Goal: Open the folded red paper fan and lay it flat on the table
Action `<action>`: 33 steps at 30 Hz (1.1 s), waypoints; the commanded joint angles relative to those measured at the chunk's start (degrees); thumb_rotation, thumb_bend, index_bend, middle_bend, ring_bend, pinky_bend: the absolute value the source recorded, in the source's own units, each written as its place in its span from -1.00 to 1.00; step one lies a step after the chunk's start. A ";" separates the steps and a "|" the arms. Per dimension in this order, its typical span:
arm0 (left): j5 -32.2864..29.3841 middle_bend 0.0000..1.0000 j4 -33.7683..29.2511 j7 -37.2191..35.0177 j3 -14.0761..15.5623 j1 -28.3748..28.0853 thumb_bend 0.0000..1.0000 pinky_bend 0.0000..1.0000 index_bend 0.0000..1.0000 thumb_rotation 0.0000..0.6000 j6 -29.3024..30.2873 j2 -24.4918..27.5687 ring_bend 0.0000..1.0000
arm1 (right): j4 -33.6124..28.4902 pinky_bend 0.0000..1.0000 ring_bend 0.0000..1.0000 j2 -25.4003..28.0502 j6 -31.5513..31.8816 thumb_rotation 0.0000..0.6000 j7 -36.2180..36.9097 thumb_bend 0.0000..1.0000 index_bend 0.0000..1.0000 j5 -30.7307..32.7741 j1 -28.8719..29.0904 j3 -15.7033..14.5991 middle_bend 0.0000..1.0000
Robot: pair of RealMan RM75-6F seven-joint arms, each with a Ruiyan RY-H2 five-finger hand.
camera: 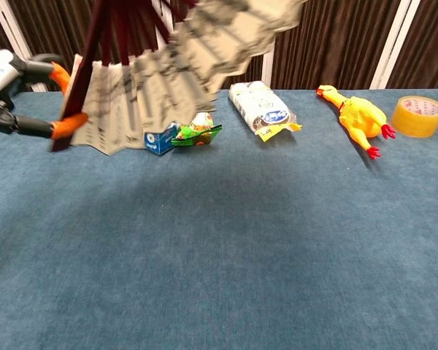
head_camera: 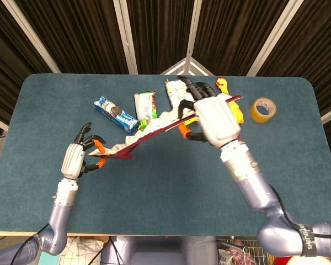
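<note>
The red paper fan (head_camera: 146,136) is partly spread and held above the table between both hands, slanting from lower left to upper right. My left hand (head_camera: 76,159) pinches the outer end of one rib with orange fingertips. My right hand (head_camera: 214,115) grips the outer red rib near the table's back. In the chest view the fan (camera: 153,80) shows dark red ribs and pale ink-painted paper, blurred at the top. The left hand (camera: 11,95) holds it at the frame's left edge. The right hand is out of the chest view.
Behind the fan lie a blue cookie pack (head_camera: 116,114), a green snack bag (head_camera: 145,105) and a white packet (head_camera: 179,91). A yellow rubber chicken (camera: 358,117) and a tape roll (head_camera: 263,109) sit at the back right. Dark curtains stand behind the table.
</note>
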 commanded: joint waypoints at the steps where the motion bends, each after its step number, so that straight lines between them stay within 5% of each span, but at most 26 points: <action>1: 0.75 -0.15 1.11 -0.61 -0.45 -0.36 -0.02 -0.71 0.48 1.00 1.30 0.52 -0.89 | 2.24 -0.72 -0.56 1.38 -1.38 1.00 2.55 -0.20 0.47 -1.64 -2.15 -0.97 -0.81; 17: 7.87 -0.15 12.92 3.35 -0.61 -4.68 -0.03 -0.71 0.47 1.00 10.76 -3.67 -0.89 | 12.19 -0.72 -0.55 -3.20 -3.39 1.00 12.81 -0.20 0.48 -13.14 -7.80 -5.48 -0.79; 33: 8.69 -0.17 18.45 7.85 0.35 -6.82 -0.03 -0.72 0.43 1.00 13.14 -6.40 -0.89 | 25.31 -0.72 -0.55 -11.06 -2.23 1.00 24.15 -0.20 0.49 -22.26 -13.44 -10.13 -0.79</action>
